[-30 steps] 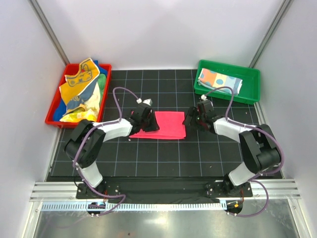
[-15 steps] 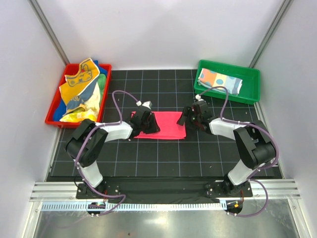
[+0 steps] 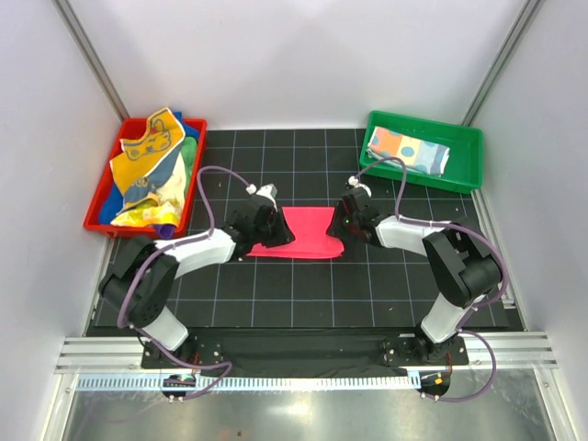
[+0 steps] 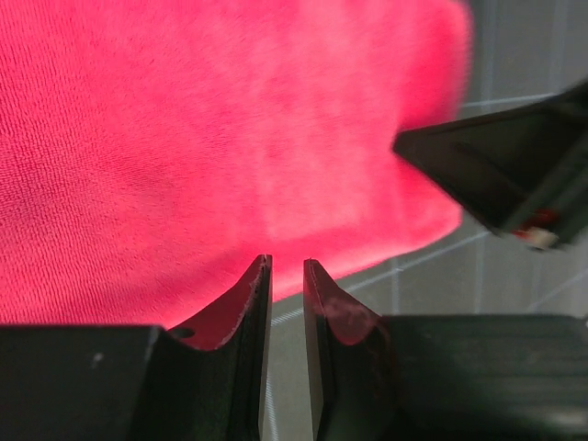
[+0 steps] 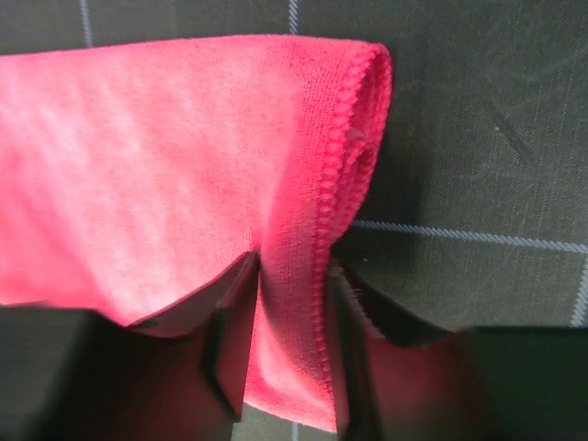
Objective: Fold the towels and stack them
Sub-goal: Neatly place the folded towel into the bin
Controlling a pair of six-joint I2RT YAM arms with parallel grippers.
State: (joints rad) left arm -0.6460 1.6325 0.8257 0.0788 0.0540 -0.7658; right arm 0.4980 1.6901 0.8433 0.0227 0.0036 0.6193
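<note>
A plain pink-red towel (image 3: 305, 233) lies folded on the black grid mat (image 3: 303, 294) between both arms. My right gripper (image 3: 348, 219) sits at its right end. In the right wrist view that gripper (image 5: 292, 266) is shut on the towel's (image 5: 165, 156) stitched hem fold. My left gripper (image 3: 259, 223) hovers at the towel's left end. In the left wrist view it (image 4: 287, 262) stands open by a narrow gap, with only mat showing between the fingers and the towel (image 4: 230, 138) beyond the tips.
A red tray (image 3: 95, 223) at the back left holds a heap of crumpled towels (image 3: 152, 170), orange-yellow, green and blue. A green tray (image 3: 423, 119) at the back right holds one folded patchwork towel (image 3: 409, 149). White walls enclose the mat.
My right gripper has moved left onto the towel's right end and closed on it. The left arm has shifted slightly left. The towel looks a little shorter.
</note>
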